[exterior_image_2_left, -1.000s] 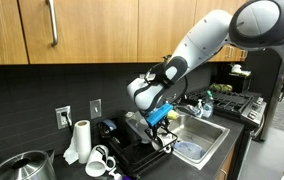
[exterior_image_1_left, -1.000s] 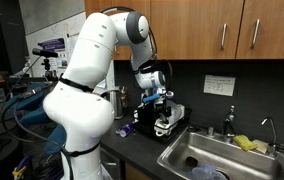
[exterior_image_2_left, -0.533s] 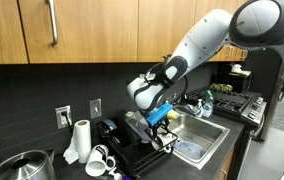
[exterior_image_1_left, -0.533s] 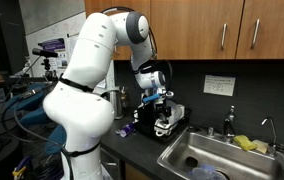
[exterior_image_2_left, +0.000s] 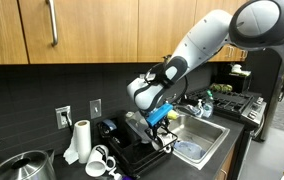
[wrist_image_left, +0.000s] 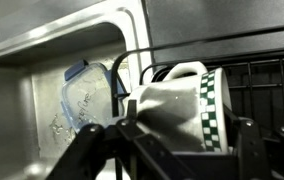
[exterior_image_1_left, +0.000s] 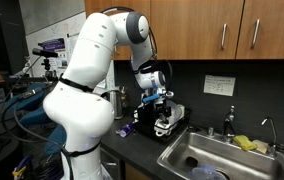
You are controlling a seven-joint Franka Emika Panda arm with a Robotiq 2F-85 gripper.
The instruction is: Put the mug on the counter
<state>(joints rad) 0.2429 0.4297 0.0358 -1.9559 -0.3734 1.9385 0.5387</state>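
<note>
White mug (wrist_image_left: 182, 100) with a green checked band, sitting in a black wire rack (wrist_image_left: 267, 85) on the tabletop (exterior_image_1_left: 142, 152). Right beside the sink (wrist_image_left: 42, 60), with a clear box (wrist_image_left: 82, 95) inside. End effector (wrist_image_left: 182, 128) down low at the rack, one finger on each side of the mug. Cannot tell if squeezing it or only close. More mugs (exterior_image_2_left: 99, 160) and a paper roll (exterior_image_2_left: 79, 140) at the rack's far end.
</note>
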